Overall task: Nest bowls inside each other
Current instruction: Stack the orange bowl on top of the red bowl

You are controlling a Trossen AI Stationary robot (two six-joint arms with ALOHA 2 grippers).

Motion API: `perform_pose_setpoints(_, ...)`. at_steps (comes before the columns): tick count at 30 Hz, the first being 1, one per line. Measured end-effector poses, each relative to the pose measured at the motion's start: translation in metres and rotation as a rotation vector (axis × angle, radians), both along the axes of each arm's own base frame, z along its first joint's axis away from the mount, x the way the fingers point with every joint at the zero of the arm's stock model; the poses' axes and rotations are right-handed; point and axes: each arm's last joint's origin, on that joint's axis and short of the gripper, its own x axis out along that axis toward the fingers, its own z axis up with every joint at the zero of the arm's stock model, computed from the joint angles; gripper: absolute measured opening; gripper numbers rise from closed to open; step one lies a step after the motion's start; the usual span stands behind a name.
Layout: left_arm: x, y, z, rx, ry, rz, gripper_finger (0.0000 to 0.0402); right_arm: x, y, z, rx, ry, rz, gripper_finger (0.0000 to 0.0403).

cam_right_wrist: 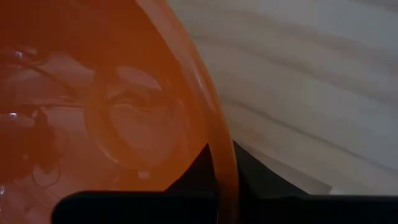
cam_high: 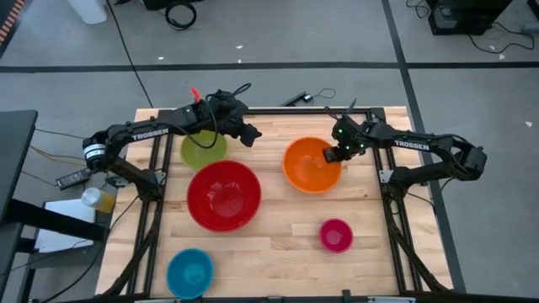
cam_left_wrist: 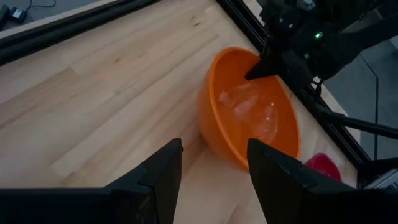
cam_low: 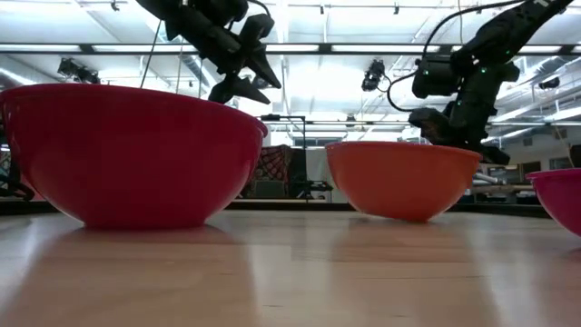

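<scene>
The orange bowl (cam_high: 310,168) stands on its base at the table's right of middle. My right gripper (cam_high: 331,154) is shut on its far-right rim and reaches down from the right. My left gripper (cam_high: 246,135) hovers open and holds nothing, above the table between the lime green bowl (cam_high: 200,150) and the orange bowl (cam_left_wrist: 249,112). The red bowl (cam_high: 223,195) sits left of the centre, the pink bowl (cam_high: 336,235) at the near right, and the blue bowl (cam_high: 189,272) at the near left edge. My right gripper has the orange bowl's rim (cam_right_wrist: 219,146) between its two fingers, one finger inside the bowl and one outside (cam_right_wrist: 264,174). It comes from above, slanting in from the table's right. The bowl (cam_low: 404,177) sits upright with its base on the table.
Black frame rails (cam_high: 396,202) run along the table's left and right sides and its far edge. Bare wood lies between the red bowl and the pink bowl. Cables and a small black device (cam_high: 295,98) lie past the far edge.
</scene>
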Motion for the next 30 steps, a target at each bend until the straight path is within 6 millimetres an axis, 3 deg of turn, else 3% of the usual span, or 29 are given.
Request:
perform_pose_setpoints(6,0.002,-0.003,0.001,0.005,-0.013,-0.011,0.0185,0.019,0.003,0.026,-0.049,-0.074,0.009,0.0015)
perform_pose_setpoints(15,-0.001,-0.009,0.009,-0.020,-0.049,-0.044,0.0185,0.050,0.000,0.089,-0.220,-0.223,0.002,0.0015)
perform_pose_setpoints(21,-0.044,-0.015,0.041,-0.010,-0.081,0.034,0.0181,0.085,-0.002,0.108,-0.247,-0.247,0.081,0.0015)
perform_pose_setpoints(30,-0.112,-0.033,0.081,0.124,-0.149,0.188,0.0159,0.168,0.011,0.114,-0.265,-0.269,0.295,0.0015)
